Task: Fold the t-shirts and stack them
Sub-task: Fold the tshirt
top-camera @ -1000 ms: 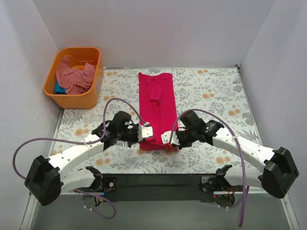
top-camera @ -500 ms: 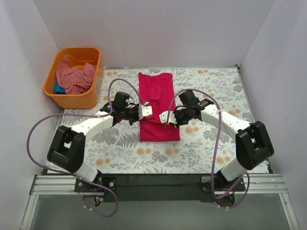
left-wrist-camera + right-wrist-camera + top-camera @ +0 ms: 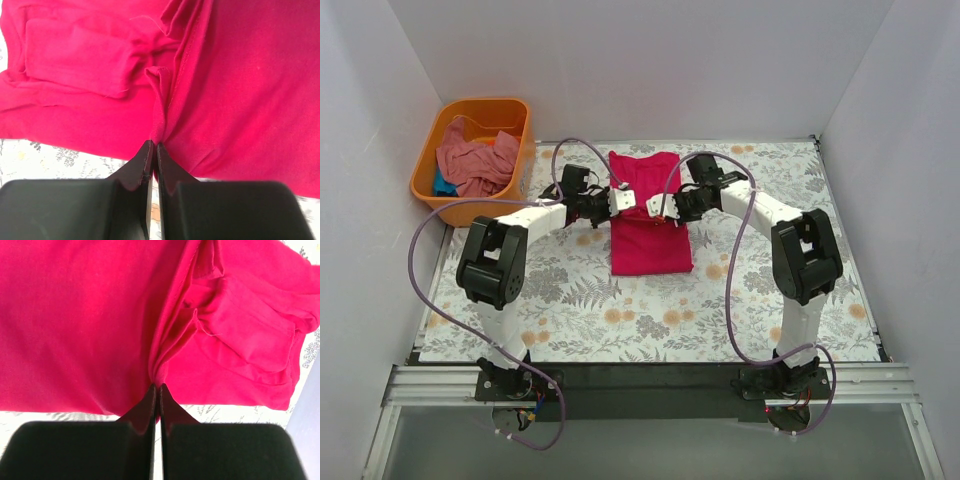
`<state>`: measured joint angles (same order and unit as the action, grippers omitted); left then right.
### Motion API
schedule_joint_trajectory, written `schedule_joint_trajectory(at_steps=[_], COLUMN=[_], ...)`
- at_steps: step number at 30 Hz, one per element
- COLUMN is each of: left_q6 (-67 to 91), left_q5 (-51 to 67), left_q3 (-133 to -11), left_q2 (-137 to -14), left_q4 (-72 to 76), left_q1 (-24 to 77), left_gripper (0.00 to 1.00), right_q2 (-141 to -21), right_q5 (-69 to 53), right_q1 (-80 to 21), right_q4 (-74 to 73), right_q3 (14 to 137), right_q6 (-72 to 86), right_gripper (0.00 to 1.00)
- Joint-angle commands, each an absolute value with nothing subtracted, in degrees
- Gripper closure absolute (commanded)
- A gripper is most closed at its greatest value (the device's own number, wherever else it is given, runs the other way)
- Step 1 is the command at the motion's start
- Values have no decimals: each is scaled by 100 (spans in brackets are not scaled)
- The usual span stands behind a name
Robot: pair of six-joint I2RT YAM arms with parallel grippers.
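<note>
Well off to the left of both sets of jaws, by the far left corner of the floral table cloth (image 3: 770,250), sits the orange tub (image 3: 468,210). The salmon-pink t-shirt (image 3: 470,165) lies crumpled inside it, and a sliver of a teal-blue t-shirt (image 3: 443,186) shows by the tub's left wall.

Next comes the left gripper (image 3: 617,200), reaching in from the left over the crimson-pink t-shirt (image 3: 650,245). Its jaws are pressed together with only a thin pleat of the crimson cloth pinched between the tips. In the left wrist view a ridge of fabric runs straight away from the fingertips (image 3: 145,160). A folded sleeve lies ahead and to the left of them, and a smooth layer with a stitched hem lies to their right. A strip of the flowered cloth shows just left of the jaws.

The crimson-pink t-shirt lies as a long strip in the middle of the table. Its near part lies flat on the near side of the jaws, and its far end lies flat beyond them.

Just to the right, the right gripper (image 3: 657,208) faces the left one, the two close together above the shirt. Its jaws are likewise closed tight on a small gather of the same cloth. From its fingertips (image 3: 148,400) a smooth panel spreads to the left, and bunched sleeve folds lie to the right.
</note>
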<state>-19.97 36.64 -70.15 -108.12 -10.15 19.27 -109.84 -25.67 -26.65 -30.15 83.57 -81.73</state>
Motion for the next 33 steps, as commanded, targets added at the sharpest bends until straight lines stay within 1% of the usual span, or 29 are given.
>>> schedule_joint_trajectory(at_steps=[1, 10, 11, 12, 14, 15, 16, 18, 22, 25, 26, 28, 29, 30, 31, 32, 33], left_q6=[-2232, -2320, -2259, -2111, -1978, -1830, -1767, -1627, -689, -37, 687, 1507, 2330, 2834, 3230, 4061, 4522], left_q5=[3806, 3613, 3586, 3499, 3376, 3305, 3209, 3129, 3120, 3365, 3584, 3831, 4154, 4392, 4595, 4727, 4842], left_q3=[-7409, -7585, -7611, -7629, -7690, -7699, -7786, -7936, -8279, -8175, -7974, -7744, -7621, -7368, -7226, -7103, -6736], left_q2=[-11021, -11399, -11434, -11443, -11443, -11409, -11382, -11286, -10927, -10444, -10285, -9882, -9766, -9678, -9581, -9458, -9387], left_q4=[-923, -783, -747, -695, -528, -432, -352, -343, -623, -1106, -1160, -1265, -1283, -1275, -1257, -1187, -812], left_q1=[1846, 1767, 1758, 1758, 1758, 1758, 1758, 1723, 1617, 1617, 1617, 1617, 1617, 1617, 1626, 1661, 1679], left_gripper=[100, 100, 99, 87, 72, 65, 61, 58, 58, 58, 58, 58, 58, 57, 54, 51, 51], right_q2=[-11302, -11751, -11760, -11777, -11751, -11734, -11655, -11489, -11058, -10627, -10530, -10328, -10284, -10222, -10196, -10178, -10160], right_q5=[-2672, -2584, -2567, -2523, -2444, -2348, -2303, -2163, -1996, -2003, -2082, -2398, -2695, -2864, -3031, -3450, -3672], right_q1=[-2602, -2549, -2549, -2549, -2549, -2549, -2549, -2540, -2496, -2487, -2487, -2496, -2496, -2496, -2496, -2487, -2505], right_q4=[-2936, -2690, -2620, -2550, -2409, -2373, -2330, -2277, -2285, -2548, -2714, -3145, -3268, -3478, -3515, -3542, -3542], right_q3=[8815, 9105, 9114, 9140, 9193, 9219, 9246, 9316, 9334, 9255, 9255, 9264, 9272, 9272, 9229, 9124, 9027], right_q6=[-8358, -8289, -8218, -8131, -7920, -7867, -7831, -7673, -7314, -6708, -6454, -5585, -5277, -4978, -4235, -3914, -3572], right_gripper=[99, 99, 96, 91, 84, 72, 65, 52, 51, 52, 52, 52, 52, 52, 52, 53, 53])
